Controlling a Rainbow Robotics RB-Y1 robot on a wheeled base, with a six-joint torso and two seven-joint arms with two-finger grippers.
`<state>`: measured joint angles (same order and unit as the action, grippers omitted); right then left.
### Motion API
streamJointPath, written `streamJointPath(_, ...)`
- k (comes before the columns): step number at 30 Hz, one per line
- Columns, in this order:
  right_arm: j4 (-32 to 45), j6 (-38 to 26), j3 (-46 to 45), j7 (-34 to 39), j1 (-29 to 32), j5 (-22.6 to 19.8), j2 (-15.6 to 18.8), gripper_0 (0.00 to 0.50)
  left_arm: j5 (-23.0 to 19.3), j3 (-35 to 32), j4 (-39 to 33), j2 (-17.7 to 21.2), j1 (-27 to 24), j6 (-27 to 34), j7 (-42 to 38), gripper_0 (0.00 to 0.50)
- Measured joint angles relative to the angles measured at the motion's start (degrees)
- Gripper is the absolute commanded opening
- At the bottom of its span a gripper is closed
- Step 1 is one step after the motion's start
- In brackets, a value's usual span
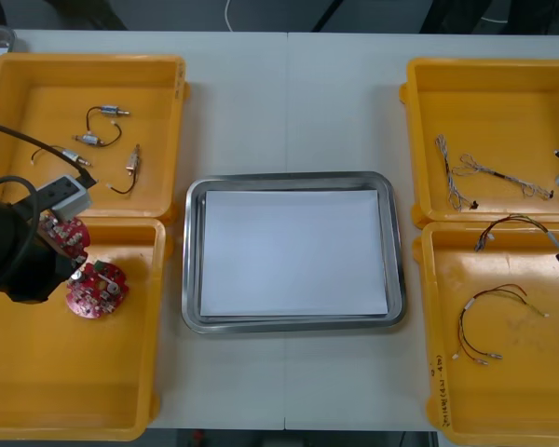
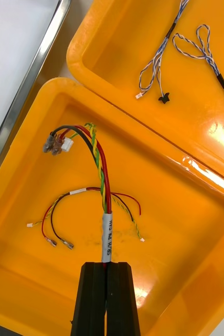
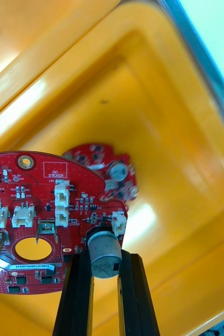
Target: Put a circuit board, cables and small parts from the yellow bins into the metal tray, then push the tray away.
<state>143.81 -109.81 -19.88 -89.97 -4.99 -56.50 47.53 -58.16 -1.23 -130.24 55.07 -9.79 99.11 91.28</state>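
Note:
Over the near-left yellow bin [image 1: 37, 391], my left gripper [image 3: 105, 261] is shut on a round red circuit board [image 3: 38, 210], held lifted by its edge at a silver cylinder. A second red board [image 1: 96, 289] lies on the bin floor below it. At the right, my right gripper [image 2: 107, 266] is shut on a red and yellow cable [image 2: 98, 168], which rises from the fingers over the near-right bin [image 1: 503, 391]. Another red and yellow cable [image 2: 54, 220] lies in that bin. The metal tray [image 1: 293, 180], white inside, sits between the bins.
The far-left bin [image 1: 19, 74] holds small metal parts [image 1: 102, 135] on black cables. Twisted blue and white cables [image 1: 466, 177] lie in the far-right bin [image 1: 503, 79]. The tray's rim [image 2: 38, 68] runs close beside the near-right bin.

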Motion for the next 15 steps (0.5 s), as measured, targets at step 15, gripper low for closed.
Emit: streamJointPath(15, 0.0, 0.0, 0.0, 0.0, 0.0, 0.0, 0.0, 0.000, 2.1, 16.9, 0.0, -5.0, -16.3, 2.4, -21.6, 0.000)
